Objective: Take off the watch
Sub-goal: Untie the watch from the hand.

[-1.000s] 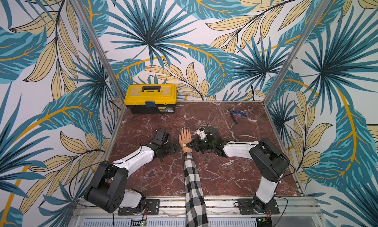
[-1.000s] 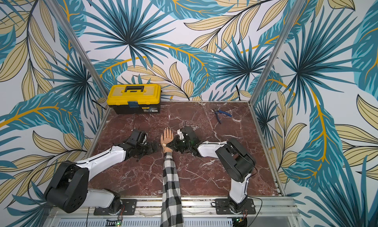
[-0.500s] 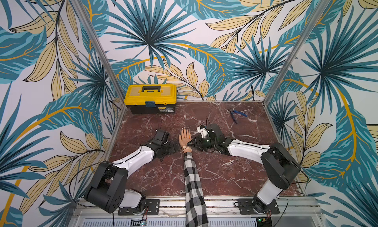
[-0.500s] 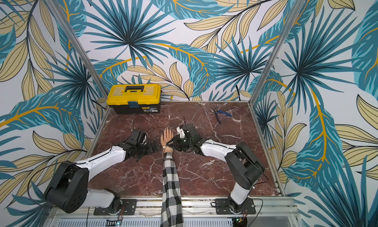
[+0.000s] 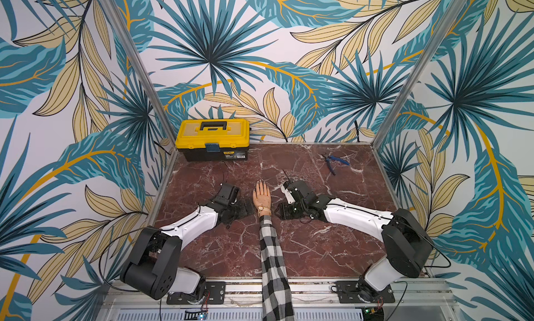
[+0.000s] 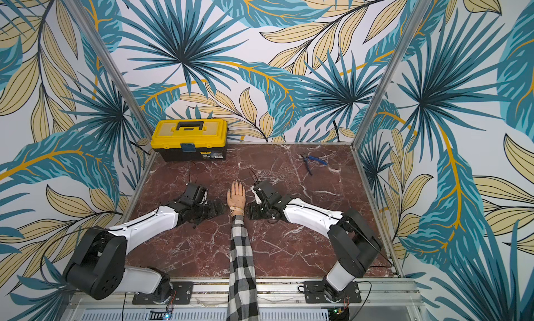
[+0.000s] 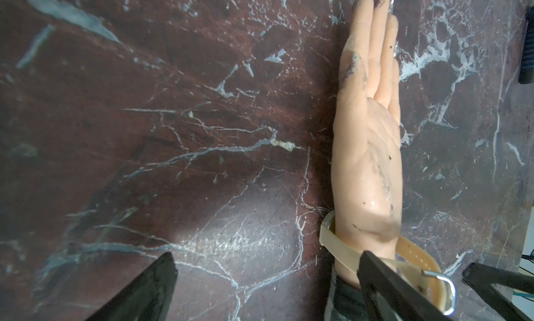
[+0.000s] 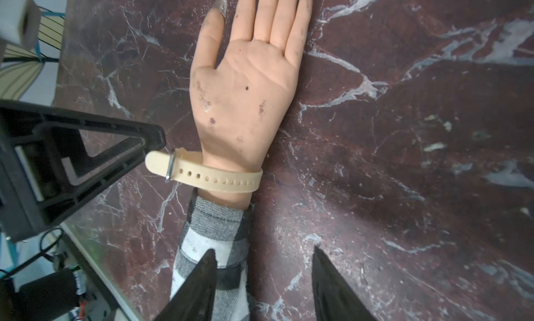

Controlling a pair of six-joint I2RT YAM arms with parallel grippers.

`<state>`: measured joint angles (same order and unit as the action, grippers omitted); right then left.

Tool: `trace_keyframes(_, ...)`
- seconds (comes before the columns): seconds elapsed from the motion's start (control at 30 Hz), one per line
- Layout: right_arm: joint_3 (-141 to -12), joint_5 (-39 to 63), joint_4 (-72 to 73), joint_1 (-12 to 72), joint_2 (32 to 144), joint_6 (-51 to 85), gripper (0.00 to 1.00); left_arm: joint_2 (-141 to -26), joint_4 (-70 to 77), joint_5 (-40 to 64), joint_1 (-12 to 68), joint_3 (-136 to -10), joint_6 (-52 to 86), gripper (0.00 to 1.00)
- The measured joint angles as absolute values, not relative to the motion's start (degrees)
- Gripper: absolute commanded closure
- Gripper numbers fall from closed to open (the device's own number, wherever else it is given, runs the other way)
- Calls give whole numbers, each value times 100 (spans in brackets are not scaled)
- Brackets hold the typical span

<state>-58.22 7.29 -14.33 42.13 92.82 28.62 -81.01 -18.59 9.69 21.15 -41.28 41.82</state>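
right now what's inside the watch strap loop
The mannequin wrist fills the loop of the watch, just above the checked sleeve. The wrist's underside, and any case there, is covered.

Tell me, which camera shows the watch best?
The right wrist view: the watch strap spans the mannequin wrist, holes and buckle clear. The left wrist view shows it partly hidden; in both top views it is a tiny pale band.

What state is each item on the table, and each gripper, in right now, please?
watch, strapped around the wrist.
mannequin hand, palm up, lying flat.
toolbox, lid closed.
pliers, lying flat, handles spread.
left gripper, open, one finger close to the watch.
right gripper, open, holding nothing.
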Motion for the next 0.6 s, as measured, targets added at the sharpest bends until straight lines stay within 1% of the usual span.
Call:
trace_keyframes(0.27,-5981,-257,-1308,4805,9470,2257,46,-8243,-1828,1039,2091,-4252,4294,1)
trace_keyframes(0.37,-5981,-460,-1140,4958,9618,2093,47,-8252,-1815,1052,2078,-4270,4320,1)
trace_keyframes(0.6,-6088,-718,-893,5015,9922,1946,50,-8252,-1802,1098,2014,-4270,4355,1)
